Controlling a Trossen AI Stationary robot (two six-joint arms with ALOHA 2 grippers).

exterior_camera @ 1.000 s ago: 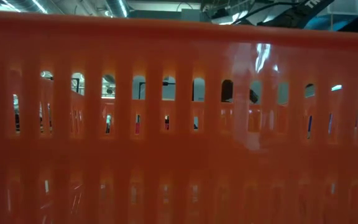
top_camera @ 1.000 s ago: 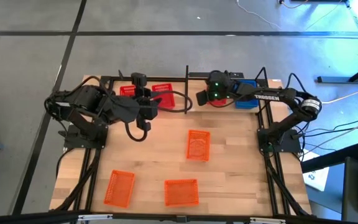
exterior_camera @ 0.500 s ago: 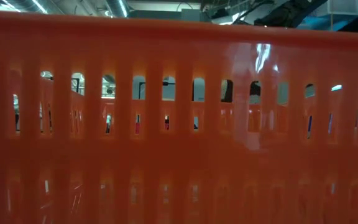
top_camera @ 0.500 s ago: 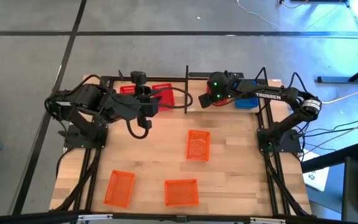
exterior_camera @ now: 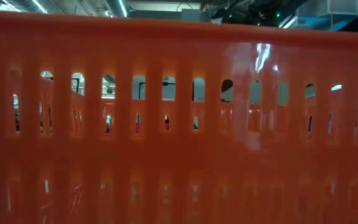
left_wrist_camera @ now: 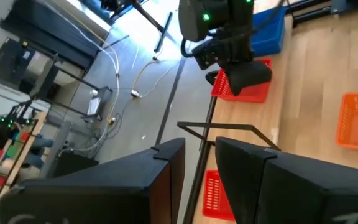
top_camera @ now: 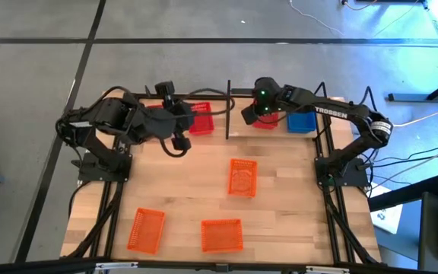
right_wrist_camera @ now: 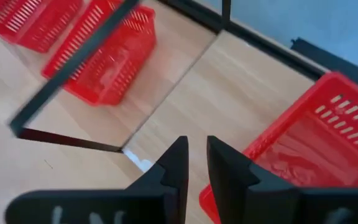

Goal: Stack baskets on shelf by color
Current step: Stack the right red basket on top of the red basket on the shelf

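Both arms reach over the shelf (top_camera: pixel 226 95): right gripper (right_wrist_camera: pixel 194 163) nearly closed, empty, above a red basket (right_wrist_camera: pixel 303 149); left gripper (left_wrist_camera: pixel 197 168) narrowly parted, apparently empty, near two red baskets (top_camera: pixel 200 118).

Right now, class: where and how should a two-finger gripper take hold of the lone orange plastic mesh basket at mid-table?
Probably one of the long rims of the orange plastic mesh basket, from straight above. It sits open side up, apart from other baskets, so one finger can go inside the thin wall and one outside.
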